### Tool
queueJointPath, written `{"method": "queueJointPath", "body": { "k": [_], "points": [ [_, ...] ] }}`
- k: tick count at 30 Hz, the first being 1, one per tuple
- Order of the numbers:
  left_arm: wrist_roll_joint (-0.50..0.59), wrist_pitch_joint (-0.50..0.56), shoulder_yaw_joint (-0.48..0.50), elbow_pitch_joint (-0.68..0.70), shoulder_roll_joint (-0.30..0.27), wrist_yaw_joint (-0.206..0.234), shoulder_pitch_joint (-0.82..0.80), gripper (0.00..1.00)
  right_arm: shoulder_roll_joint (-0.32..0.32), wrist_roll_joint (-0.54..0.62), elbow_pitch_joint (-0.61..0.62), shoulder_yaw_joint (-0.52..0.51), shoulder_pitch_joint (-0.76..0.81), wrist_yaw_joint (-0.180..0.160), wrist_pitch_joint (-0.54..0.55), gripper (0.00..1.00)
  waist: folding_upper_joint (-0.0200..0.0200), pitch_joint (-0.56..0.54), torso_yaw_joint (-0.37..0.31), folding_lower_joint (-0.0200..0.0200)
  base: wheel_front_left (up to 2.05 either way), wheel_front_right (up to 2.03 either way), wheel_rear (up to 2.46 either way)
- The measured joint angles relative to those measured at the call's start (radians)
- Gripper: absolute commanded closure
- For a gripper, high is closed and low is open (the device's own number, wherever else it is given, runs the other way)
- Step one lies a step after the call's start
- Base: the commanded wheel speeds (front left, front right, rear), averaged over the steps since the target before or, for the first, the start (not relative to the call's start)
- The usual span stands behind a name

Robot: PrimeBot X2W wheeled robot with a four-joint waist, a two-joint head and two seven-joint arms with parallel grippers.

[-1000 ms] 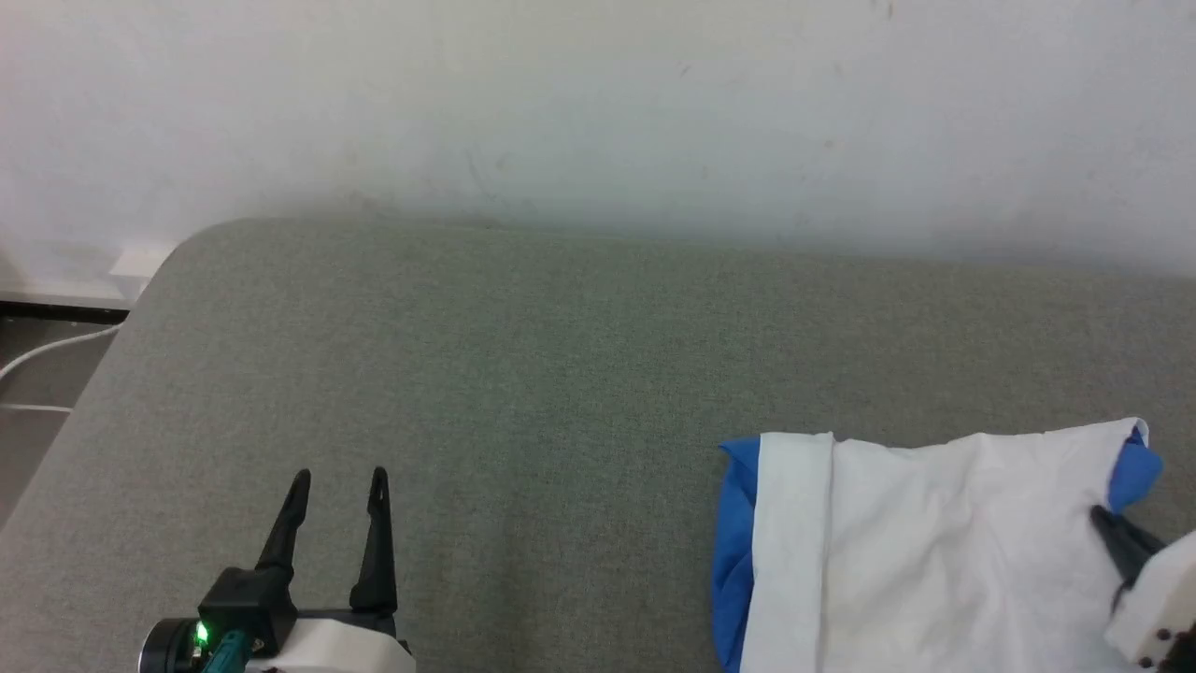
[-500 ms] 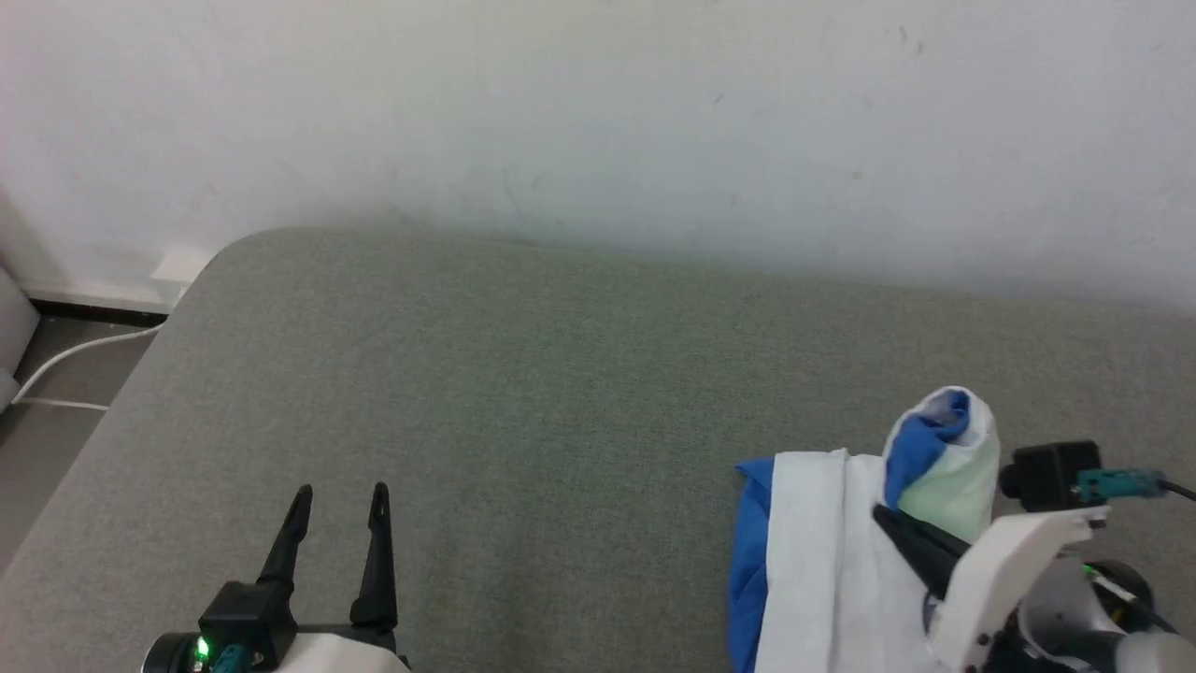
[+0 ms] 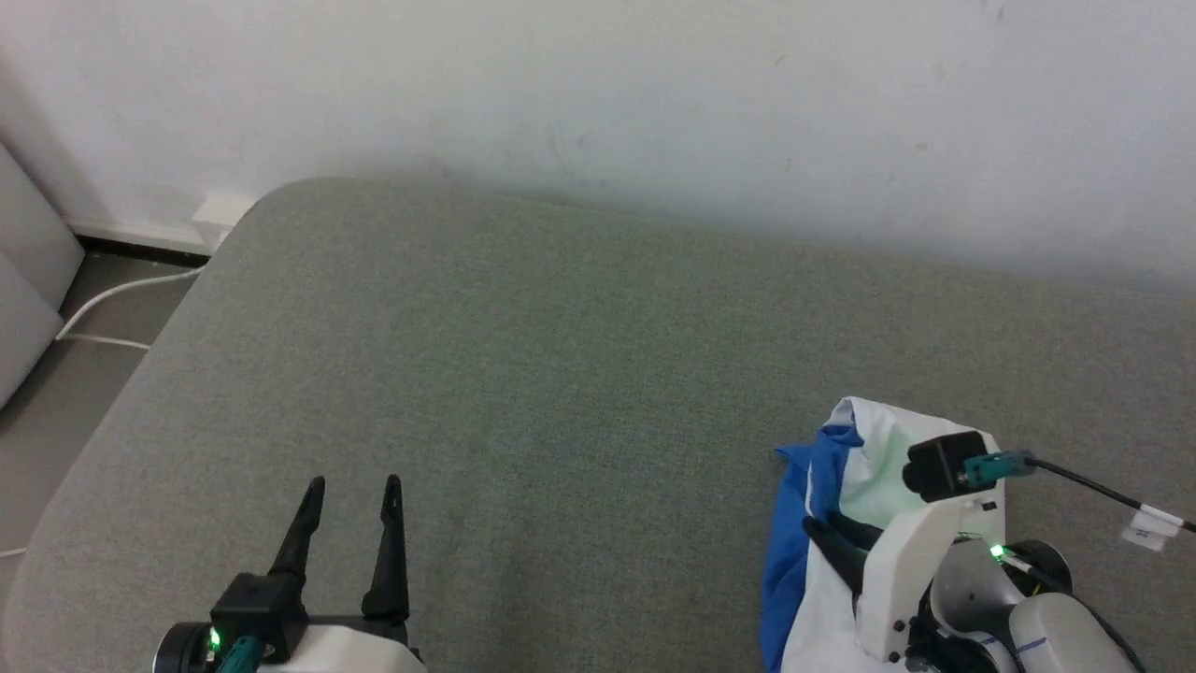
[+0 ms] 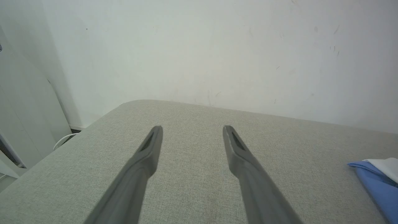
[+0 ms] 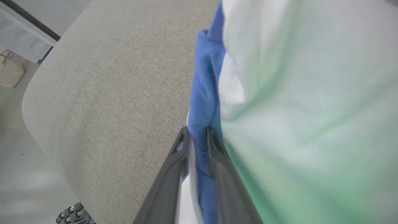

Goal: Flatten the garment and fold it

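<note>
At the near edge of the head view the left gripper (image 3: 355,481) hangs over the grey-green upholstered surface (image 3: 561,374), its two dark fingers spread wide with nothing between them; the left wrist view shows the same wide gap (image 4: 192,128) with bare fabric below. To the right, equally near, the right gripper (image 3: 822,523) reaches in from the lower right corner, pale forearm and black wrist camera (image 3: 944,463) above it, a green light glowing at the wrist; its fingers stand narrow, and the right wrist view (image 5: 197,132) shows a fold of blue cloth running between them, close against both inner faces.

The garment (image 3: 874,467) lies bunched at the right side of the surface, right beside and partly under that arm; a blue sleeve part trails down its left edge, and white cloth rises in a soft hump just behind the fingers. In the right wrist view the white cloth (image 5: 295,109) takes on a green tint; in the left wrist view a blue and white corner (image 4: 379,183) shows at the far right, well apart from the left gripper.

Past the garment the surface runs bare to its rounded far left corner; a thin dark cable with a white tag (image 3: 1149,528) leads off the camera to the right; a white cable (image 3: 121,290) lies on the floor at the left; a pale, scuffed wall (image 3: 598,93) stands behind.
</note>
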State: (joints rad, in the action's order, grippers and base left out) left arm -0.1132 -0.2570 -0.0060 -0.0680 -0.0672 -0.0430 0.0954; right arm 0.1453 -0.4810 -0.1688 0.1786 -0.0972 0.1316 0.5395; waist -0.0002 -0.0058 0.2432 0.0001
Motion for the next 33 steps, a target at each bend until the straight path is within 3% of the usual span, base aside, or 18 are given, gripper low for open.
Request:
{"method": "queueJointPath", "body": {
  "k": [19,26,31,33],
  "points": [
    [-0.001,0.000,-0.035,-0.031,0.011,0.003,-0.062,0.00,0.062,-0.048,-0.219,0.198,-0.139,0.002,-0.092,0.00,0.0000,0.082,0.017,0.0001,0.00,0.00,0.00],
    [-0.001,0.000,-0.016,-0.035,0.012,0.002,-0.060,0.00,0.142,-0.068,-0.126,0.242,-0.145,0.001,-0.192,0.00,0.0000,0.045,-0.016,0.0000,0.00,0.00,0.00],
    [0.000,0.000,0.011,-0.012,0.011,0.000,-0.038,0.00,0.210,-0.061,0.011,0.194,-0.151,0.001,-0.305,0.00,0.0000,0.016,-0.055,-0.0001,0.00,0.00,0.00],
    [-0.001,0.000,0.019,-0.003,0.012,-0.002,-0.033,0.00,0.252,0.001,0.065,0.170,-0.158,0.001,-0.379,0.00,0.0000,0.006,-0.074,-0.0001,0.00,0.00,0.00]
  ]
}}
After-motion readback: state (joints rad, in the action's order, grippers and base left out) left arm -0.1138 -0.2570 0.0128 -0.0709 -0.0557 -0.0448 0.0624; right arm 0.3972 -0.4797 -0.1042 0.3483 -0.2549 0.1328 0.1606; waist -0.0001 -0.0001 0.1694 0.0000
